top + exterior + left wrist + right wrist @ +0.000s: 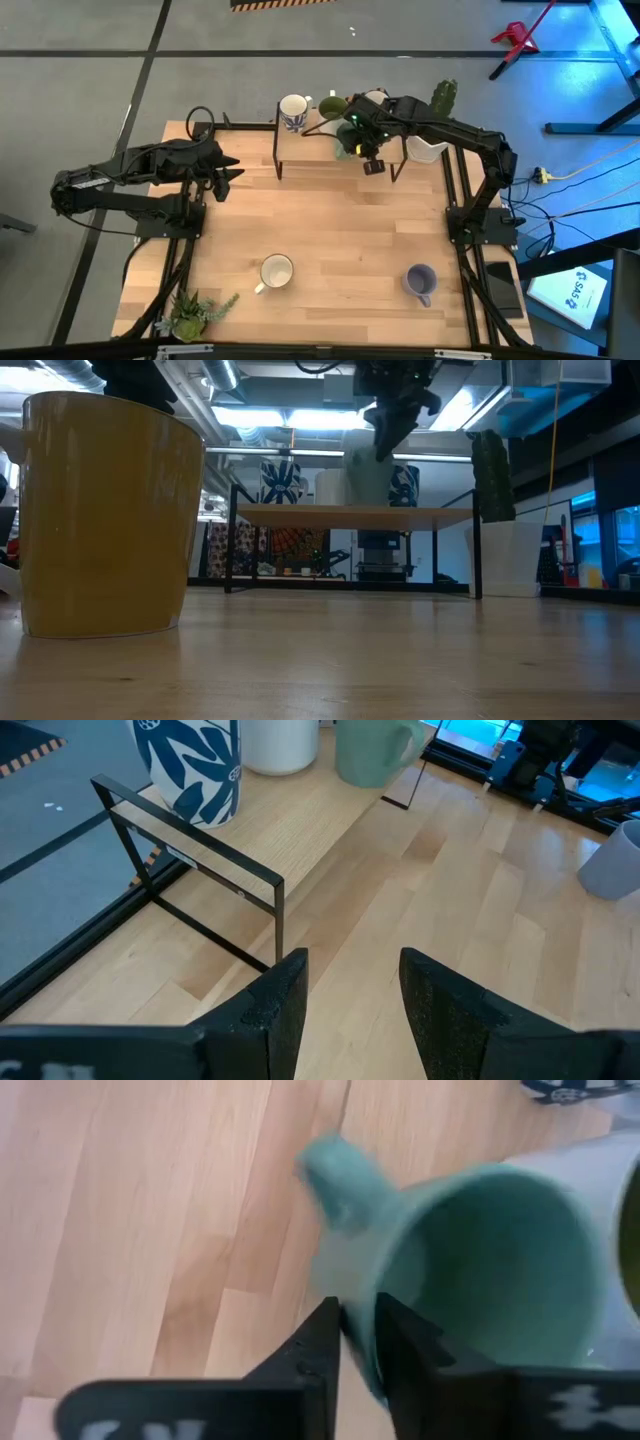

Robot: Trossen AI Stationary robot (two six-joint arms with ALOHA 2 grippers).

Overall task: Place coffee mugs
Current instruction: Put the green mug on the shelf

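Observation:
A teal mug (470,1270) stands at the middle of the raised shelf (310,137) by the table's far edge, and my right gripper (358,1330) is shut on it from above (392,435). Further along the shelf are a white mug with blue pattern (293,112), a mug with an olive inside (333,105) and another blue-patterned mug (405,485). On the table top near the near edge, the pale yellow mug (275,272) and the lavender mug (420,282) both rest on their bases. My left gripper (352,1010) (228,168) hovers open left of the shelf. My right gripper holds the teal mug by its rim (372,1305), close beside the handle (335,1180), with one finger inside the mug and one outside. The fingers point down from above. The mug is upright, its base at the shelf top (368,503); whether it rests there I cannot tell.
A white pot with a cactus (432,148) stands at the shelf's right end, close to my right arm. A small green plant (195,312) lies at the near left corner. The wide middle of the table (340,225) is bare wood.

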